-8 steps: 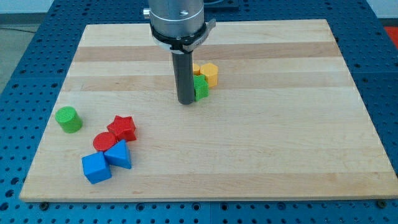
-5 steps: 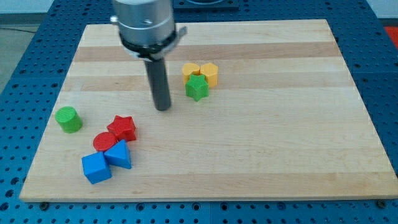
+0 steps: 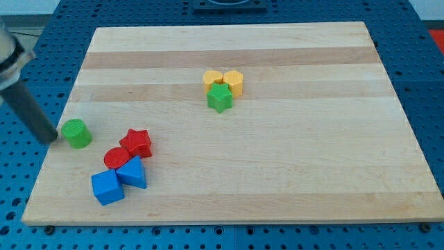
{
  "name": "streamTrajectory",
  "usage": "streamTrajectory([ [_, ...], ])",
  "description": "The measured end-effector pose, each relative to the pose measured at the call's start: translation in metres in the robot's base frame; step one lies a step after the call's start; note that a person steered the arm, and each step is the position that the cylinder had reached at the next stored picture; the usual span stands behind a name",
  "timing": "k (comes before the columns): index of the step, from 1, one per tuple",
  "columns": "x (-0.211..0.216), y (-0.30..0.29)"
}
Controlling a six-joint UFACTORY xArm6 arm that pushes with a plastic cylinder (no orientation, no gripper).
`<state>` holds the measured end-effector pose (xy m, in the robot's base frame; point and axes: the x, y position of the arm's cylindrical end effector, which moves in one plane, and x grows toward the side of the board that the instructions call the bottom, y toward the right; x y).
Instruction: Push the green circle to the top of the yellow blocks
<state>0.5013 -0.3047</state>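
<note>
The green circle (image 3: pixel 76 133) sits near the board's left edge. My tip (image 3: pixel 48 138) is just to its left, off the board's edge, a small gap apart from it. Two yellow blocks (image 3: pixel 214 78) (image 3: pixel 234 82) sit side by side above the board's middle. A green star (image 3: pixel 220 98) touches them from below.
A red star (image 3: pixel 137 143), a red circle (image 3: pixel 116 157), a blue triangle (image 3: pixel 133 173) and a blue cube (image 3: pixel 107 187) cluster at the lower left, just right of and below the green circle. The wooden board (image 3: pixel 312 139) lies on a blue perforated table.
My tip has swept from beside the green star at the board's middle far to the left, ending just left of the green circle. No block has moved.
</note>
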Motion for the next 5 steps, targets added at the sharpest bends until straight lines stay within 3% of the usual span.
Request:
streamTrajectory([
  [2, 0.001, 0.008],
  [5, -0.048, 0.107],
])
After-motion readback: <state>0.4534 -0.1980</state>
